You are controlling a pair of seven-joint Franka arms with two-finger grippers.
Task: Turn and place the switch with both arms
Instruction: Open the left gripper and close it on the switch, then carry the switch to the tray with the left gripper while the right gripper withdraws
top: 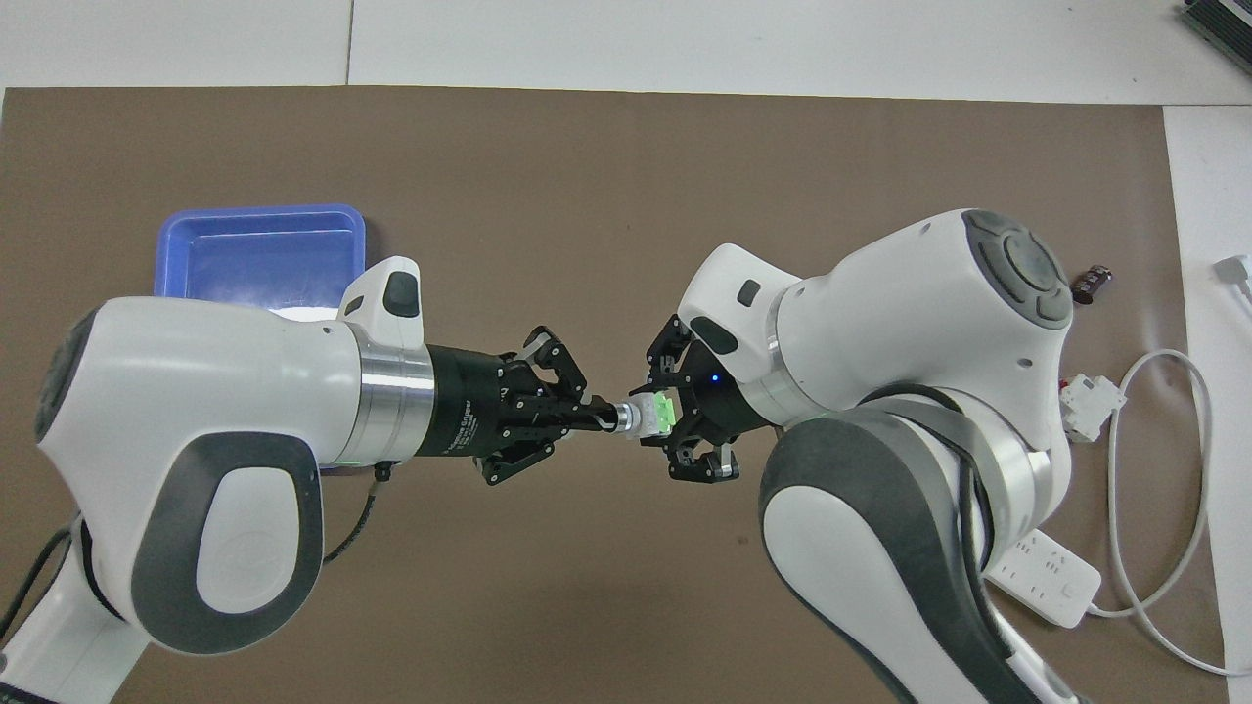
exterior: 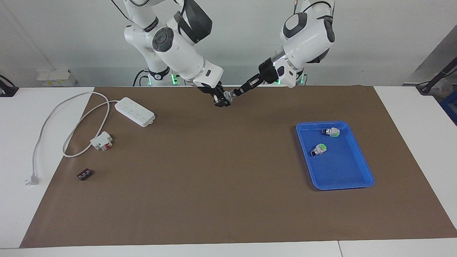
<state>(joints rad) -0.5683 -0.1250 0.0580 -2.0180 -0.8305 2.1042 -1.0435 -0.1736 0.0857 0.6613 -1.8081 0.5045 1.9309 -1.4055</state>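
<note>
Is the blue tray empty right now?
No, the blue tray holds two switches, each with a green end.

— Matt brown paper-like mat point(exterior: 214, 185), smooth, over a white glossy table point(exterior: 21, 142).
— Glossy blue plastic tray point(exterior: 360, 167), lower right of the facing view.
— Shiny white plastic shells on both arms point(top: 215, 381), brushed metal rings at the wrists.
— Smooth white plastic power strip point(exterior: 135, 111), rubbery cable point(exterior: 53, 117).
</note>
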